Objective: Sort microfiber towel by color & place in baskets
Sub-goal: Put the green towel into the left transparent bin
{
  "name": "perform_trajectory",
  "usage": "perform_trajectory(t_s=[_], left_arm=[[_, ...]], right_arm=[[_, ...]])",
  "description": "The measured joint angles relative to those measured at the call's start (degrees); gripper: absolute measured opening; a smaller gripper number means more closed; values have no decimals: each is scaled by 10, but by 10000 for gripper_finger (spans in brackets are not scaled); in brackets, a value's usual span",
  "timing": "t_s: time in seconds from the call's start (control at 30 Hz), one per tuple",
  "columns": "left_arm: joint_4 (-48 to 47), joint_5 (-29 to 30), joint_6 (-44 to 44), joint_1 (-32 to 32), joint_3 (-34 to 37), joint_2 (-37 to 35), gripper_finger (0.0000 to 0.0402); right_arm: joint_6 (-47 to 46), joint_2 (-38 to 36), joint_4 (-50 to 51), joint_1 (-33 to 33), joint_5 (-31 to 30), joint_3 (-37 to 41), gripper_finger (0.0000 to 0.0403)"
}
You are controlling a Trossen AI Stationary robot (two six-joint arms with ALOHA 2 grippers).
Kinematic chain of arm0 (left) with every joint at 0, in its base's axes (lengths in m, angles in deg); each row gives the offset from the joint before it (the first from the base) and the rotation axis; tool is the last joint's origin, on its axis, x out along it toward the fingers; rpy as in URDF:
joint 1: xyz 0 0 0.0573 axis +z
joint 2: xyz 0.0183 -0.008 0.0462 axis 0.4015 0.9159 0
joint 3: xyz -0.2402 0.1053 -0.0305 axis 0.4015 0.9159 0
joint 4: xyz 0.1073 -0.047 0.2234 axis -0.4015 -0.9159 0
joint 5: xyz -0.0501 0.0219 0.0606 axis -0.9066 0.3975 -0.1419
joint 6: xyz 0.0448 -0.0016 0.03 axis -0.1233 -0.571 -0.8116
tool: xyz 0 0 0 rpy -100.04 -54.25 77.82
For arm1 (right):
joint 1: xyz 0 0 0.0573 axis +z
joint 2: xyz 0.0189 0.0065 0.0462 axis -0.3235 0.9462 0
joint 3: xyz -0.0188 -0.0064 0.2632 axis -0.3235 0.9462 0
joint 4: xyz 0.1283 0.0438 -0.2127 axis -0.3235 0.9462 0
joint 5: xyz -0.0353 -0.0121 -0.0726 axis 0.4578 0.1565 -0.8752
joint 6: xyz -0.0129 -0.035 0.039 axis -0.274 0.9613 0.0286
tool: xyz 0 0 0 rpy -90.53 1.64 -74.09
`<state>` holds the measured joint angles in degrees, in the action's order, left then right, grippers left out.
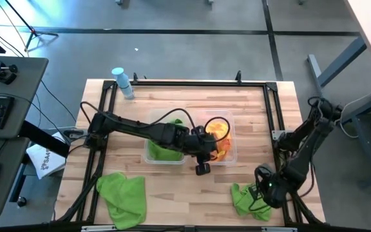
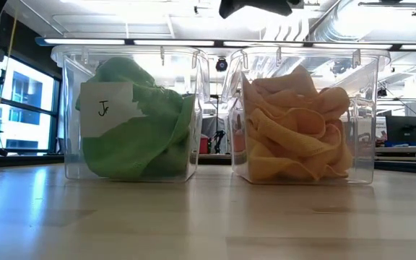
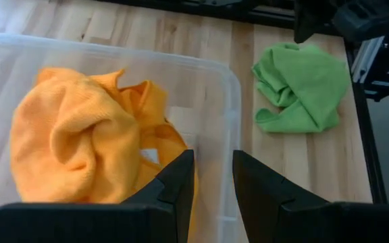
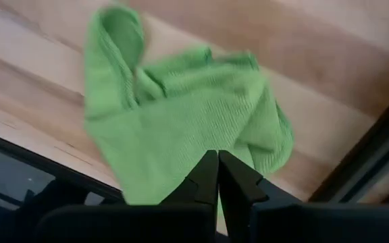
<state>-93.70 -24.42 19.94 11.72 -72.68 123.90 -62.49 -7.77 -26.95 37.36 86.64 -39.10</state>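
Reaching across from the counter's left side, the left arm holds its left tool (image 3: pixel 213 177) over the right-hand basket (image 1: pixel 229 154), at that basket's front wall; its two fingers (image 3: pixel 181 177) stand a narrow gap apart with nothing between them. Below it, orange towels (image 3: pixel 80 145) lie crumpled inside this basket, filling most of it in the low view. The left-hand basket (image 2: pixel 74 108) stands just beside the other at the counter's middle and carries green towels (image 2: pixel 139 126) heaped against its walls, with a white label (image 2: pixel 107 108) on its front face.

Near the counter's front right corner, the right tool (image 4: pixel 218 177) is above a green towel (image 4: pixel 181 115), its fingertips (image 4: pixel 204 177) closed together with nothing between them. That towel lies on the wood in the wrist view; in the high view it sits bunched at the front edge, partly under the right arm.

Another green towel (image 1: pixel 122 196) lies spread out near the counter's front left corner, well apart from both baskets. A small pale-blue bottle (image 1: pixel 122 82) stands at the counter's back edge, toward the left corner.
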Motion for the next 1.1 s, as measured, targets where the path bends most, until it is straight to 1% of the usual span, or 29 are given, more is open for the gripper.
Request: perform_trajectory(t_s=[0.1, 0.27, 0.43, 0.57, 0.73, 0.93, 1.03, 1.1], left_arm=[[-1, 8, 5, -7, 0, 0, 91], [-1, 8, 17, -12, 0, 0, 91], [-1, 8, 31, -13, 0, 0, 91], [-16, 8, 35, -16, 0, 0, 91], [-55, 8, 29, -24, 0, -4, 91], [-97, 44, 0, -36, 2, -45, 91], [-96, 72, -10, -43, 25, -82, 87], [-92, 83, -11, -47, 52, -112, 82]], right_arm=[[-17, 27, -21, 20, 6, 0, 31], [-53, 55, -53, 44, 4, 0, 96], [-50, 69, -84, 53, -34, 0, 151], [-41, 81, -85, 53, -48, 0, 178], [-27, 114, -79, 47, -55, 0, 190], [22, 165, -95, 41, -57, 0, 189], [51, 184, -109, 40, -61, 0, 174], [66, 192, -115, 40, -61, -2, 152]])
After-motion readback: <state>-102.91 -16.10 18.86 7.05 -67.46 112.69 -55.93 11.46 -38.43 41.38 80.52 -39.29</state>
